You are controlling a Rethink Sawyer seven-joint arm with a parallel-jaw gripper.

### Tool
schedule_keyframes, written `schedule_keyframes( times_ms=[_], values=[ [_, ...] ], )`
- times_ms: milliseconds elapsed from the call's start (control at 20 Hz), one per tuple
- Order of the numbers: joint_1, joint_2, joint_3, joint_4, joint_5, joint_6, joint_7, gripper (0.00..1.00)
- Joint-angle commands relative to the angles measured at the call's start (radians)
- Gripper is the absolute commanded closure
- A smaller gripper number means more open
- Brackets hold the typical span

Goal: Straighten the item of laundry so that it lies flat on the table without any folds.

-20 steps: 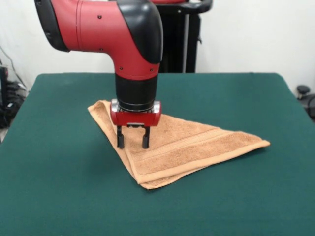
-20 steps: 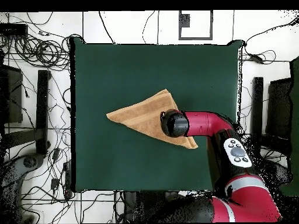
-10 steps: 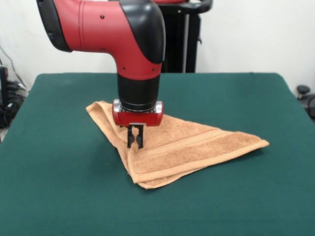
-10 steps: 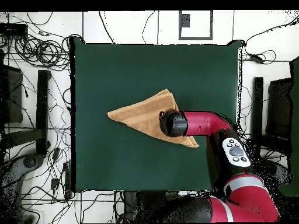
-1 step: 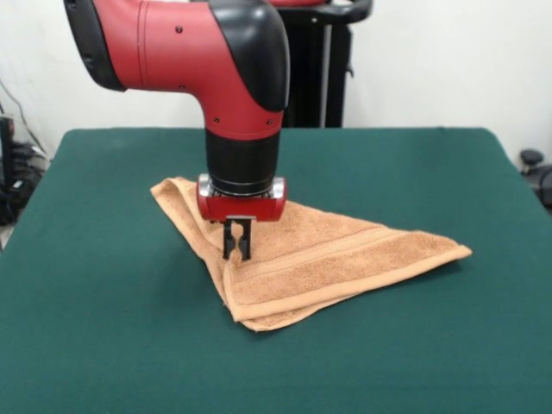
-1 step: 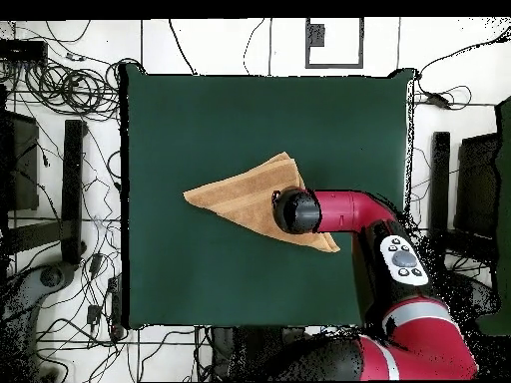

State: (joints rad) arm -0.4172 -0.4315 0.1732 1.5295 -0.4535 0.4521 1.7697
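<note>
On the green surface the towel lies folded into a triangle, its long point running off to the right in the front view. The gripper stands at its left fold edge (jaws pinched together on the top layer, it seems).

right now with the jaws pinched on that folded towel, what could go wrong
The gripper is shut on the towel where it lies doubled into a triangle, so it may be holding both layers; lifting would then raise the whole fold instead of opening it. The grasp also sits in from the edge, near the woven band, so a pull may only drag the towel across the table.
</note>
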Motion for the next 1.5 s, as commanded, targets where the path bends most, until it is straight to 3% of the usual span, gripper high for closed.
schedule_keyframes(
  times_ms=[50,350,950,1300,1500],
  values=[
    [0.015,0.008,0.066,0.056,0.047,0.09,0.041,1.0],
    [0.062,-0.125,0.053,0.166,0.109,0.133,0.111,1.0],
    [0.05,-0.082,0.056,0.153,0.117,0.099,0.074,1.0],
    [0.026,-0.086,0.074,0.238,0.153,0.086,0.093,1.0],
    [0.047,-0.145,0.047,0.32,0.154,0.042,0.138,1.0]
  ],
)
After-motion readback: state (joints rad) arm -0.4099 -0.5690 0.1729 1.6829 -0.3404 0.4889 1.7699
